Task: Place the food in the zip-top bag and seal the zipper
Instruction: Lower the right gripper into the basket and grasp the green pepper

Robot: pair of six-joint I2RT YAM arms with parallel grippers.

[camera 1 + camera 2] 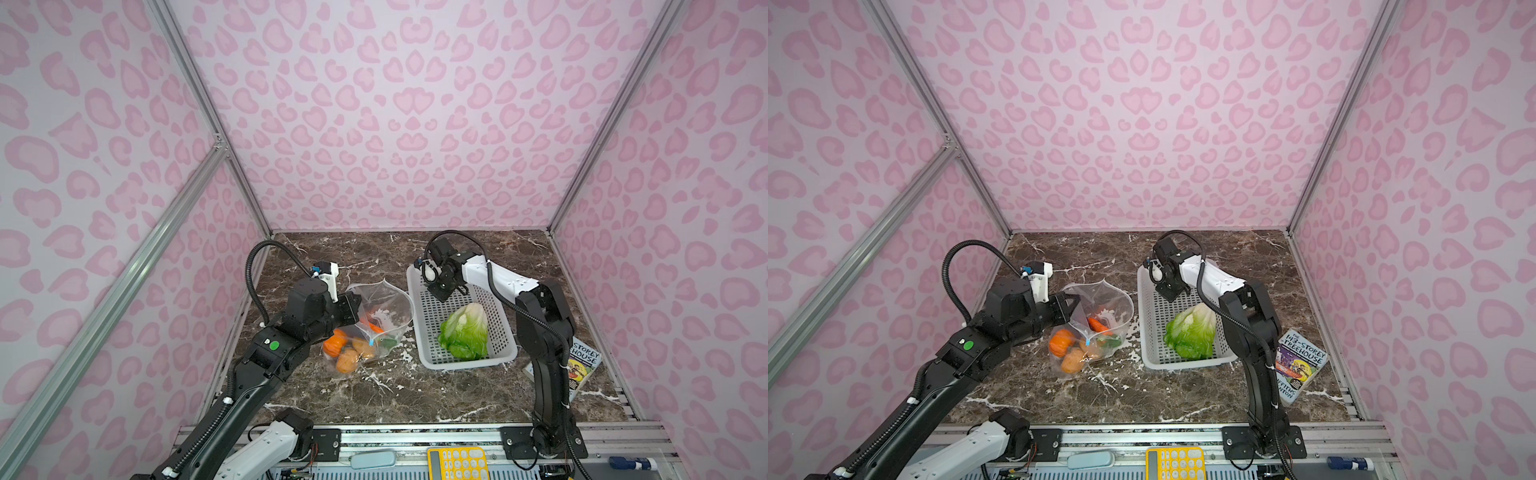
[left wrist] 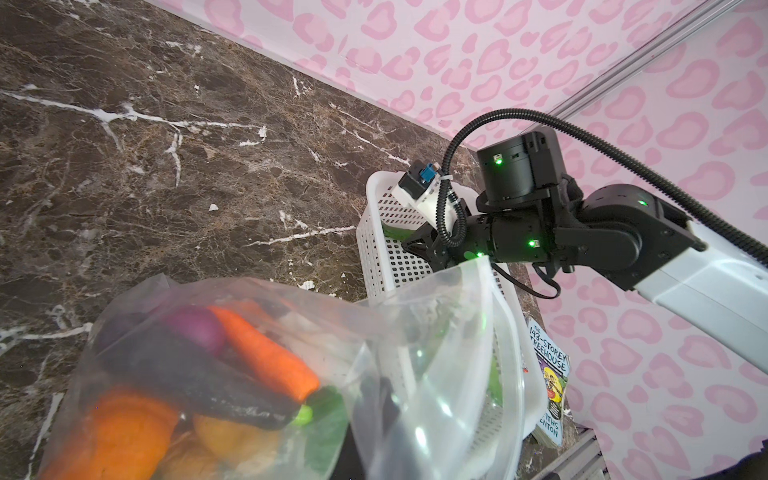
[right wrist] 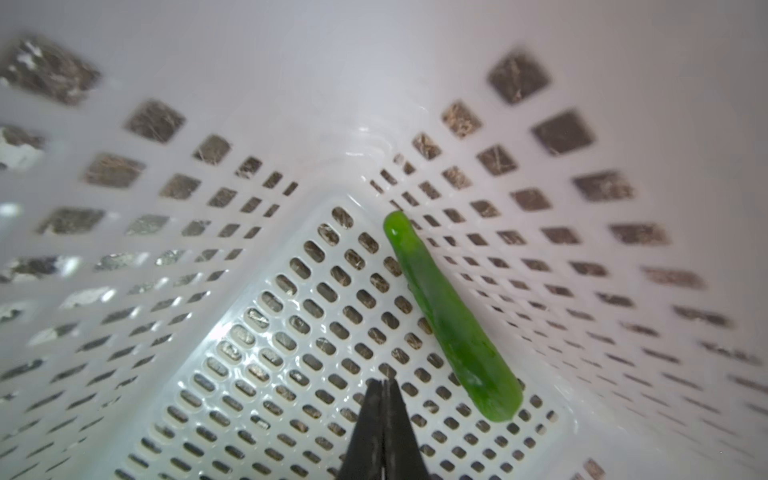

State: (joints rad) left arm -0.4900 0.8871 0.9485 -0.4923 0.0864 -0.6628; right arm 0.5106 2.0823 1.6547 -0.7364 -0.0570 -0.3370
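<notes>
Clamping one side of the zip-top bag [image 1: 386,309] at its mouth, the left gripper [image 1: 354,306] is our first entry: jaws together on the film, the mouth held up and gaping toward the white basket [image 1: 465,365].

Bag contents, as we count them: carrot [image 2: 266,353], purple onion [image 2: 195,328], pumpkin [image 1: 336,343], two potatoes [image 1: 348,360], and a dark long vegetable [image 2: 199,374] we cannot name for certain. We note the zipper's blue tab [image 1: 370,343] at the low end of the mouth. The bag rests on the marble table [image 1: 374,399], just beside the basket.

Basket contents: cabbage [image 1: 465,332] at the near end; one slim green vegetable [image 3: 451,320] along the wall at a far corner.

Right gripper [image 3: 384,384]: down inside that corner, fingers pressed together, gripping nothing, near the green vegetable but apart from it.

Loose item: a book [image 1: 1300,363] on the table beside the right arm.
</notes>
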